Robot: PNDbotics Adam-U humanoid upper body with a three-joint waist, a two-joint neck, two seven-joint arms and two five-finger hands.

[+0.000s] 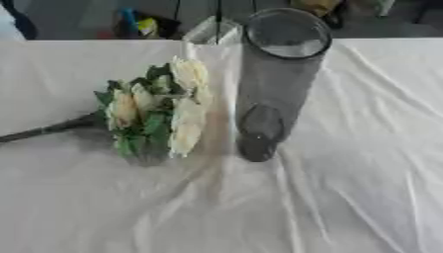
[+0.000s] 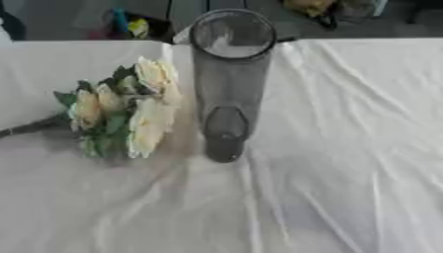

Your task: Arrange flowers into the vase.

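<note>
Covering the table, a wrinkled white cloth [image 1: 346,197] spread wide. On it a bunch of cream flowers [image 1: 160,108] with green leaves lay flat, dark stem [image 1: 48,129] pointing left, beside a tall, smoky grey glass vase [image 1: 273,84]. Neither hand showed, so their state couldn't be told.

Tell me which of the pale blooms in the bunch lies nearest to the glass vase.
The long bloom at the bunch's right edge, low down, lies nearest the vase. Another large bloom sits just above it; the rest sit further left among the green leaves.

No part of robot body in view.
</note>
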